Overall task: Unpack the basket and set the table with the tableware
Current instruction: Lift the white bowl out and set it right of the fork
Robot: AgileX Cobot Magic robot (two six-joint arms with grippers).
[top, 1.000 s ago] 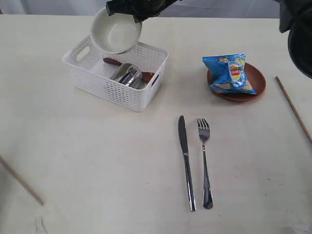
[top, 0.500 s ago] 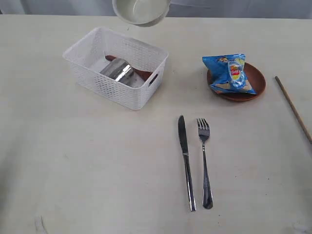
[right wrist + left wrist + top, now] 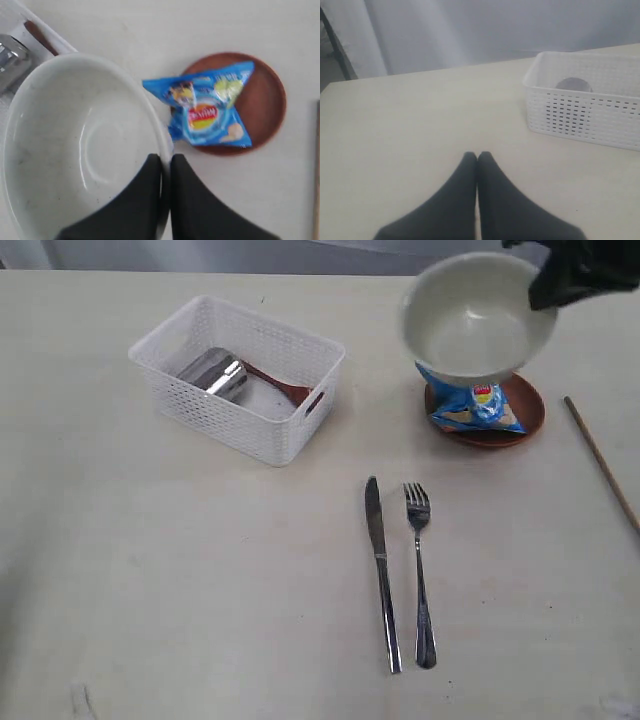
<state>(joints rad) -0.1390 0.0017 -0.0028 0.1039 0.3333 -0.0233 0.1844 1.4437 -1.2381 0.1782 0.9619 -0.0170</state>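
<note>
Two pieces of cutlery, a steel knife and a steel fork, lie side by side on the cream-white desk, with open room all round them.

Exterior view: the pale round bowl hangs in the air in the right pincer, arm cut off by the top edge. It hides the upper part of the blue snack bag on the brown round plate. Further left, the white lattice plastic basket holds a steel cup on its side and a brown wooden spoon, partly hidden. One wooden chopstick runs off the right edge.

Left wrist view: left pincer fingers pressed together, nothing between them, above bare desk. The cup is only a grey blur behind the basket wall.

Right wrist view: jaws nipped on the bowl's rim, one finger inside, one outside.
</note>
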